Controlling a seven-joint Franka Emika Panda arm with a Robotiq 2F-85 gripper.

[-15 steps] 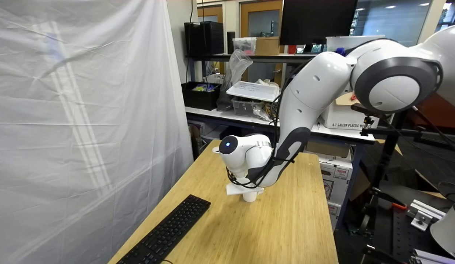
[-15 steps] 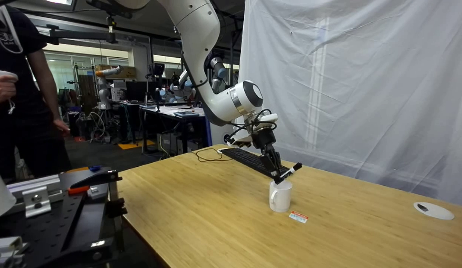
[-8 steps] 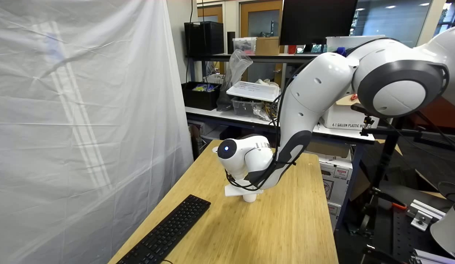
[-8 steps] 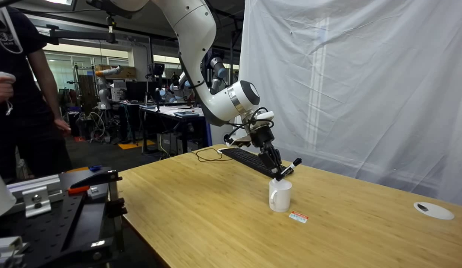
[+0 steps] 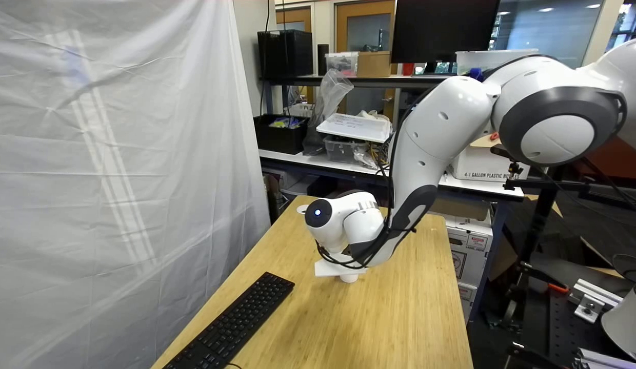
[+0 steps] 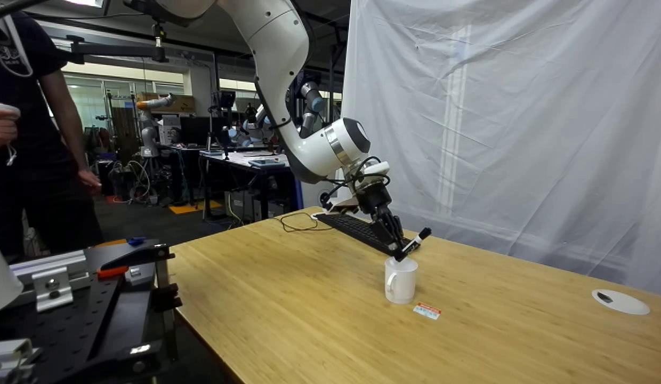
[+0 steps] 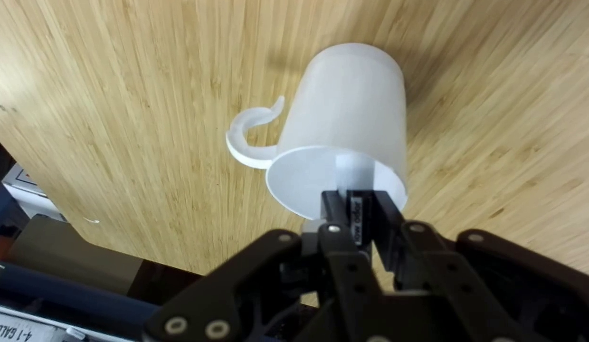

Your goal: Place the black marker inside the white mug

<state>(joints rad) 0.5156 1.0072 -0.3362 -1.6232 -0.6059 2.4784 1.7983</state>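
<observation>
Pinching the black marker (image 6: 414, 245) firmly, the jaws hold it aslant at the mouth of the white mug (image 6: 404, 282); how far its lower end reaches inside cannot be told. In an exterior view, the mug stands upright on the desk (image 6: 288, 298), a red-and-white label (image 6: 427, 311) just beside it at near right, the keyboard (image 6: 354, 226) at far left.
</observation>
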